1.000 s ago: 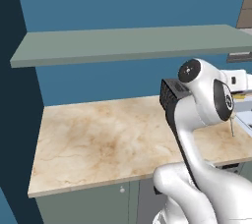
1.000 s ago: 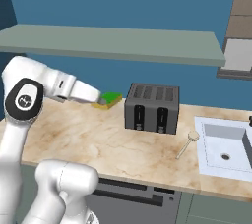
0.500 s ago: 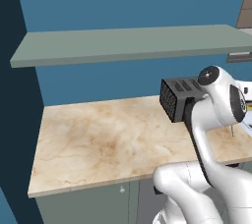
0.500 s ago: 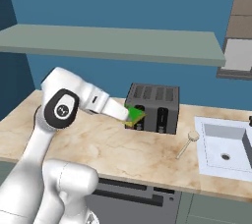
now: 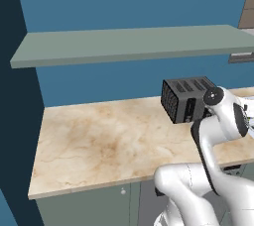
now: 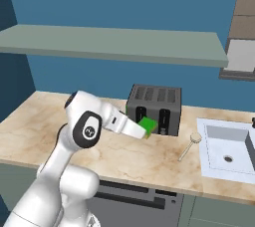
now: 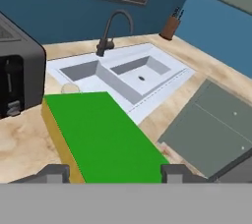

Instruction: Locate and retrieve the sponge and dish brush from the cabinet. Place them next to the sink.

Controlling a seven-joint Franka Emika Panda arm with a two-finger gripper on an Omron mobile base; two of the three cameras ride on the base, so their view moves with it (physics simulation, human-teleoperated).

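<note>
Right base view: toaster just behind sponge, dish brush beside sink.

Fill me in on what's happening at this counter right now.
The robot arm's gripper holds the sponge, green side up, above the counter in front of the toaster, heading toward the sink. The dish brush already lies on the counter just left of the sink. The sponge hasn't been set down yet.

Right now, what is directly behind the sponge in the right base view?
The black toaster stands behind the sponge, which the pincer holds. The sponge covers part of its front.
</note>
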